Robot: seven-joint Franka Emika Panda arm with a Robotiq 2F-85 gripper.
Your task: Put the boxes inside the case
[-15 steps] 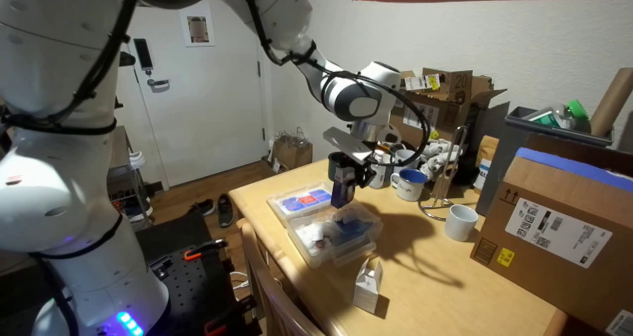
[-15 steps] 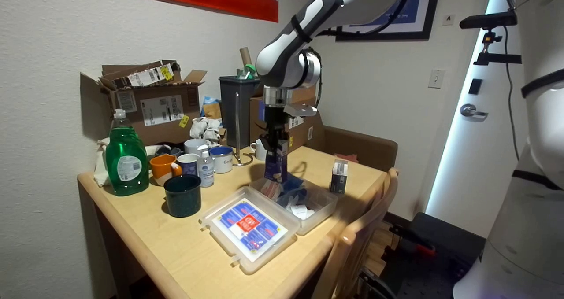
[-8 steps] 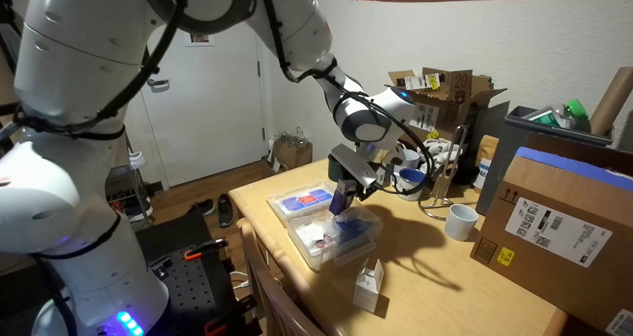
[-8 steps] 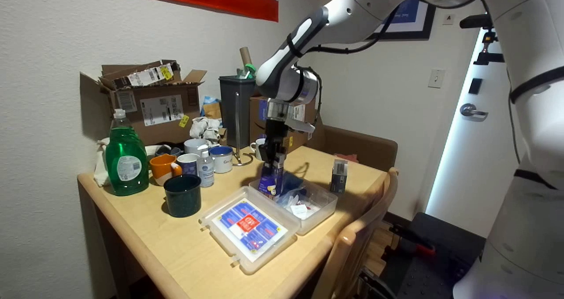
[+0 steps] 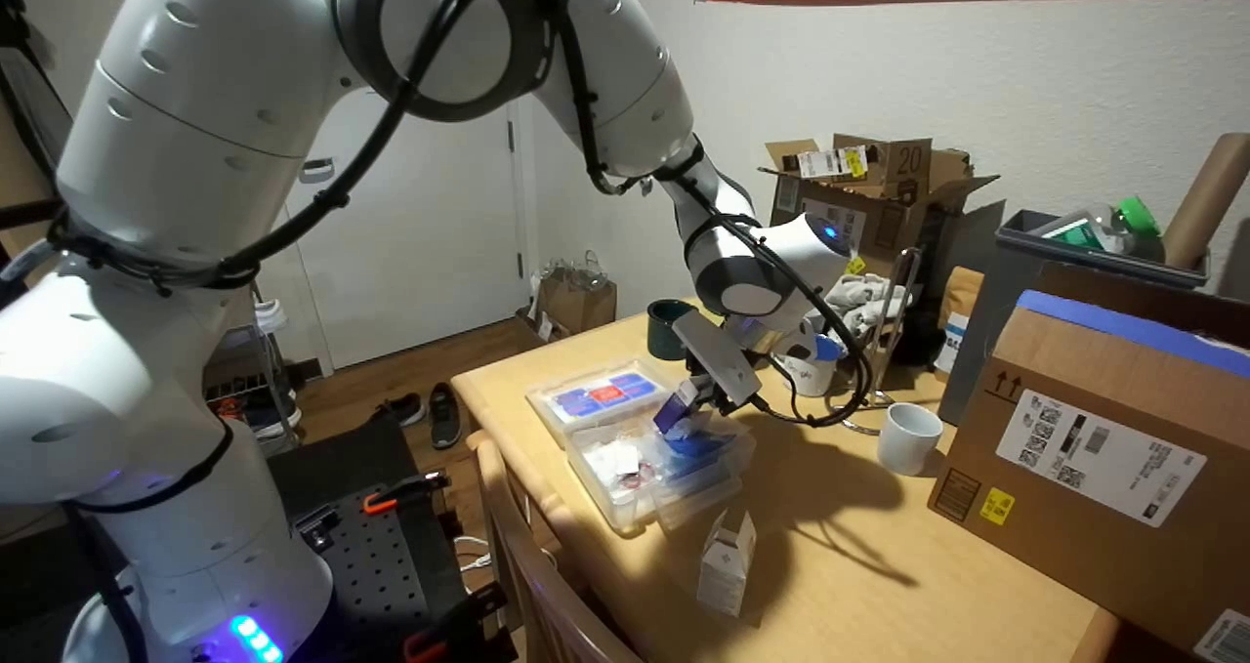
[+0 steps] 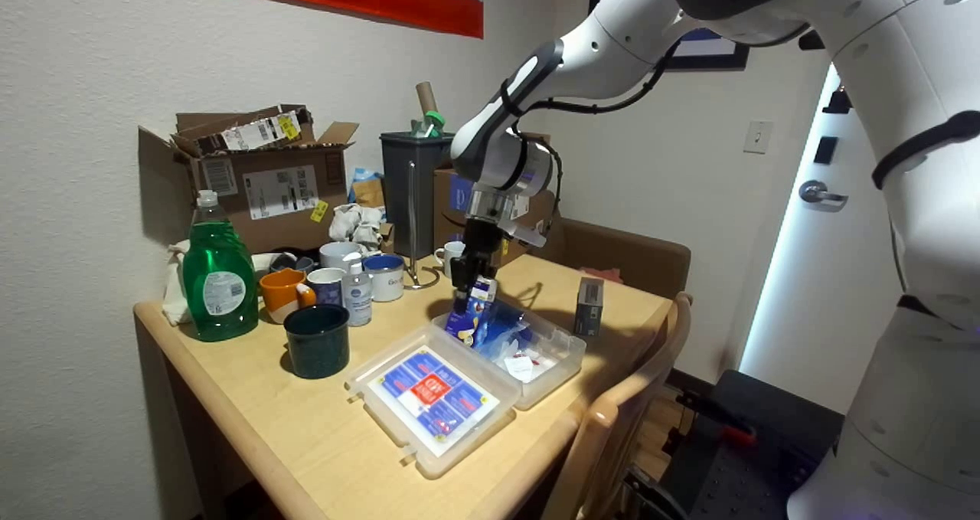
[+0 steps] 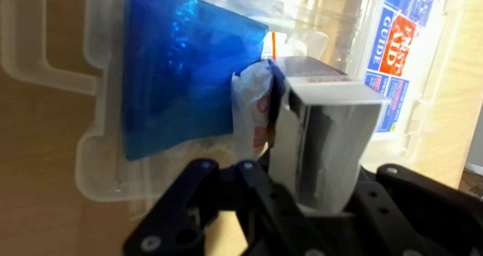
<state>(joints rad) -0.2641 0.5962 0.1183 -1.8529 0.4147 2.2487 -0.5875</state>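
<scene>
The case lies spread flat on the table; its filled tray half (image 6: 555, 377) holds blue and white packets, and its lid half (image 6: 501, 420) carries a First Aid card. Inside the tray's far end the dark blue box (image 6: 465, 322) leans at a slant, its open whitish end toward the wrist camera. My gripper (image 7: 314, 166) has this box (image 7: 332, 94) between its fingers, with no clear gap on either side. A blue packet (image 7: 181, 67) and a white wrapper lie beside it. The whitish-grey box (image 5: 726, 570) stands upright on the table outside the case, away from the gripper.
Mugs crowd the back, including a dark green mug (image 6: 316, 344) near the lid. A metal stand (image 6: 413, 229) and a white mug (image 5: 910, 438) are behind the arm. A large brown carton (image 5: 1104, 429) borders the table. A chair (image 6: 620, 420) stands at the edge.
My gripper has come down and tilted, bringing the dark blue box from upright above the tray to a slant inside it. The whitish-grey box and the case stay put.
</scene>
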